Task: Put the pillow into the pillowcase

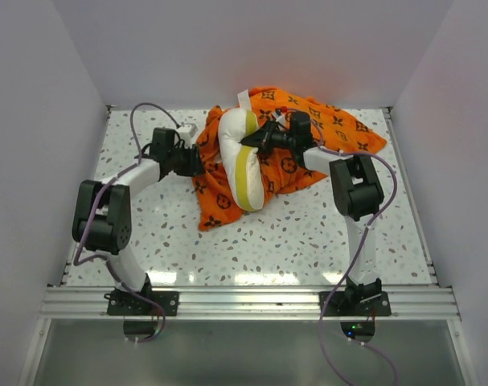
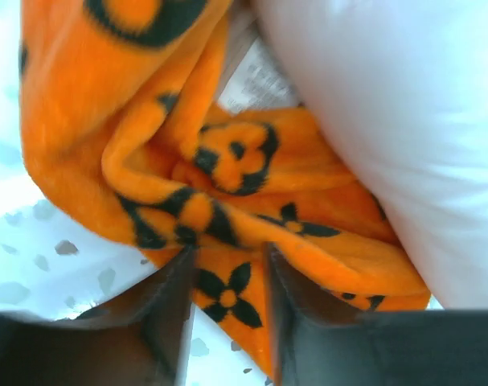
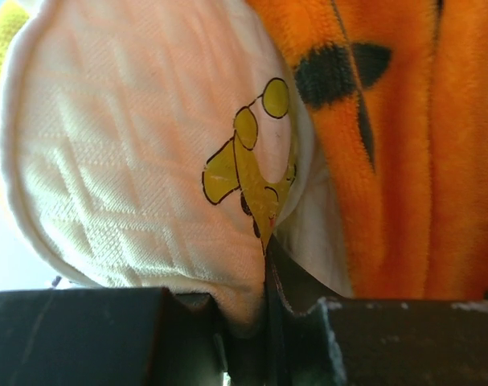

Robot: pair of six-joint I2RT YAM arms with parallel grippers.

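Observation:
The cream-white pillow with its yellow band stands on edge on the crumpled orange pillowcase at the back middle of the table. My left gripper is at the pillowcase's left edge. In the left wrist view the left gripper is open around a fold of the pillowcase, with the pillow bulging at upper right. My right gripper is against the pillow's right face. In the right wrist view the right gripper pinches the pillow at a yellow printed figure, with the pillowcase behind.
The speckled white table is enclosed by white walls on three sides. An aluminium rail runs along the near edge. A white label shows inside the pillowcase.

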